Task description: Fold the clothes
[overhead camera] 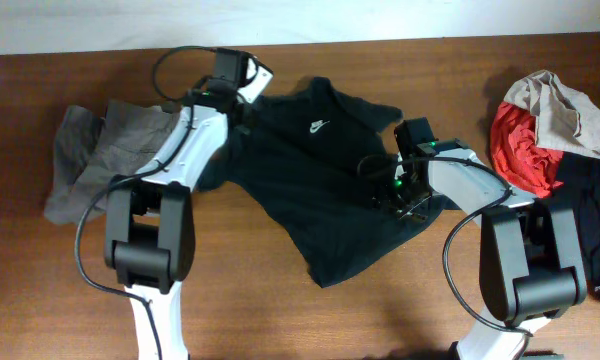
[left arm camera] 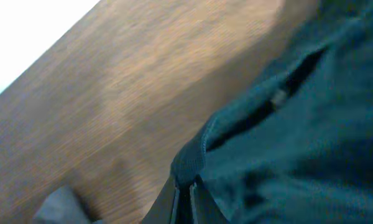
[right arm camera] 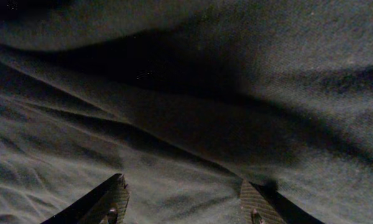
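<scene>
A black T-shirt [overhead camera: 315, 175] with a small white chest logo [overhead camera: 318, 126] lies spread askew in the middle of the table. My left gripper [overhead camera: 242, 100] is at the shirt's far left shoulder; in the left wrist view its fingers [left arm camera: 188, 190] are shut on a pinch of the black T-shirt's edge [left arm camera: 193, 163]. My right gripper [overhead camera: 388, 185] is over the shirt's right side. In the right wrist view its fingers [right arm camera: 183, 196] are open with the shirt's fabric [right arm camera: 186, 124] lying wrinkled between and beyond them.
Grey trousers [overhead camera: 90, 155] lie crumpled at the left, partly under the left arm. A heap of red [overhead camera: 520, 150], beige [overhead camera: 565, 110] and black [overhead camera: 592, 215] pieces sits at the right edge. Bare wood table [overhead camera: 280, 300] lies in front.
</scene>
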`<state>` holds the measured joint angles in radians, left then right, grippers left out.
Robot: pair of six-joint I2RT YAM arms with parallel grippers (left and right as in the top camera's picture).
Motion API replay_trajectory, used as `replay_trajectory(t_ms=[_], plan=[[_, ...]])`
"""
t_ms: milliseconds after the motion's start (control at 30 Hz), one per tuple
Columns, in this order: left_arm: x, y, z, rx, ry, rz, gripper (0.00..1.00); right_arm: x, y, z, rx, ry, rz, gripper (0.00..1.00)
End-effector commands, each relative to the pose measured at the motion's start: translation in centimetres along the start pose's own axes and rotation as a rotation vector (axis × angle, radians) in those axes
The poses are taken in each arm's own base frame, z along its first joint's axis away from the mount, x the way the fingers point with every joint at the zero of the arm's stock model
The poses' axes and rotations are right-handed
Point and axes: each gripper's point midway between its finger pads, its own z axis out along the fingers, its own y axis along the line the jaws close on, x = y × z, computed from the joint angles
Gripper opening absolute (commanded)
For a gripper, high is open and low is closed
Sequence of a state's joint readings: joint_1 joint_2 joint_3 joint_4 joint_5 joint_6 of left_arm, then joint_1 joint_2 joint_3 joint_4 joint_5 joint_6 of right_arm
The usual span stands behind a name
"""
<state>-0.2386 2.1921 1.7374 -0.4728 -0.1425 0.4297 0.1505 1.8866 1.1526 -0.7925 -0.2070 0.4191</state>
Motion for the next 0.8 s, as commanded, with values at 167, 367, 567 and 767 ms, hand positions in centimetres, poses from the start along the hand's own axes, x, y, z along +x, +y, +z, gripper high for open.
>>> replay_trajectory(t_ms=[167, 367, 567, 767], plan=[[1.3, 6.5, 0.8, -0.146, -0.009, -0.094, 0.26, 1.5, -2.2, 1.3, 0.089, 0.042, 0.021, 0.63], [2.9, 7.8, 0.3, -0.205, 0.059, -0.102, 0.41, 1.4, -3.1, 1.3, 0.137, 0.034, 0.021, 0.63], [1.8, 3.0, -2.2, -0.062, 0.082, -0.041, 0.38, 0.7, -2.3, 0.8, 0.108, 0.019, -0.068, 0.64], [-0.2, -2.4, -4.8, 0.022, 0.073, 0.051, 0.31, -1.7, 0.4, -4.2, 0.027, -0.108, -0.146, 0.65]])
